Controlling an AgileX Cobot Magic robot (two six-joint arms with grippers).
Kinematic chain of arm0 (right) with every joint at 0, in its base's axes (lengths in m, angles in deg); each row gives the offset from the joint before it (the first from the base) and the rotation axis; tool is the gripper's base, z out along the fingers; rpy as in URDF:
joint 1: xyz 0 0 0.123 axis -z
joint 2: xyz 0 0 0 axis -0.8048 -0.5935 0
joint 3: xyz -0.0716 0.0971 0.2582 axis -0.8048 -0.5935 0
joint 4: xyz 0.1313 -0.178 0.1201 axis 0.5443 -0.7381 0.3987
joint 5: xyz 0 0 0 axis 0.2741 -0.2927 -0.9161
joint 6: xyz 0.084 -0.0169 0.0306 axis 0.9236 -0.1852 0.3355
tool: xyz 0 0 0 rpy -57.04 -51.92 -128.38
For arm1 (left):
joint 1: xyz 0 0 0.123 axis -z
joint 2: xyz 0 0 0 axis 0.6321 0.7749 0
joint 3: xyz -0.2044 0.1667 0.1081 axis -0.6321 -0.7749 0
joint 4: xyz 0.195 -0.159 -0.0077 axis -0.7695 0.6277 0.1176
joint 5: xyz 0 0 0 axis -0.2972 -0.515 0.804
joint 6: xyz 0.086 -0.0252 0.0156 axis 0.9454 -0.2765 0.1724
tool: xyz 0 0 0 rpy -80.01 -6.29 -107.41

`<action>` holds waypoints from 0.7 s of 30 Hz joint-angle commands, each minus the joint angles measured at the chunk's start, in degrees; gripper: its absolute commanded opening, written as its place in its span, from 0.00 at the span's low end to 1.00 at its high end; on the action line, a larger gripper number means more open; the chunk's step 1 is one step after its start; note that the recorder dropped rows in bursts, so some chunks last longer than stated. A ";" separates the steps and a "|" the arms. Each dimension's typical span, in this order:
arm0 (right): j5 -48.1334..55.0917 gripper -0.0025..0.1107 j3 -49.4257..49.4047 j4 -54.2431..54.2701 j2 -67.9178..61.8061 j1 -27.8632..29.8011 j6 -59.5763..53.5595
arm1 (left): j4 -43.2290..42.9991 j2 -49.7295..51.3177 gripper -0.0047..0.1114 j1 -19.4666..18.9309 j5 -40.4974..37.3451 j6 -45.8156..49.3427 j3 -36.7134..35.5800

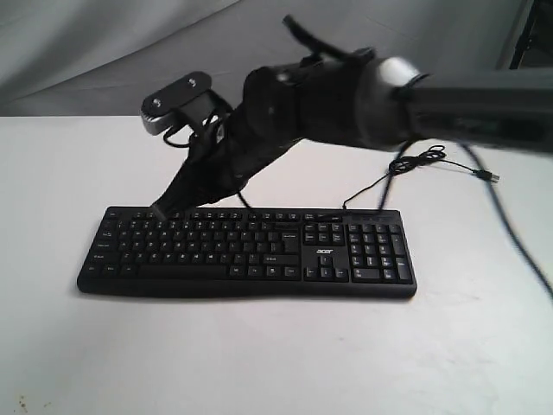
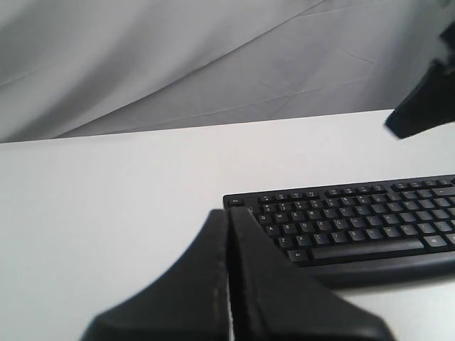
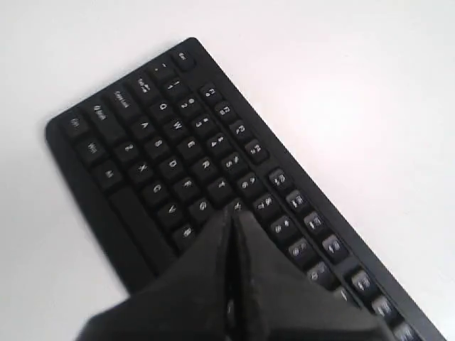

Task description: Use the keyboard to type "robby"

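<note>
Black keyboard [image 1: 246, 251] lies mid-table, with the right gripper [image 3: 231, 214], jaws pressed together, sweeping fast above it; next comes a swing away to the right and front, off the letter keys.

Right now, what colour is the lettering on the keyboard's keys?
White lettering on the black keyboard; the right wrist view shows it best.
</note>
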 commanded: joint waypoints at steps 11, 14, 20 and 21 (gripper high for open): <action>-23.96 0.02 -57.90 3.00 48.43 0.74 1.97 | -0.27 -0.20 0.04 0.36 0.42 -0.16 -0.25; -26.00 0.02 -60.11 3.86 49.14 0.74 2.20 | -0.27 -0.20 0.04 0.36 0.42 -0.16 -0.25; -26.89 0.02 -61.75 3.86 55.46 2.79 2.20 | -0.27 -0.20 0.04 0.36 0.42 -0.16 -0.25; -26.89 0.02 -63.06 3.86 58.05 3.84 2.20 | -0.27 -0.20 0.04 0.36 0.42 -0.16 -0.25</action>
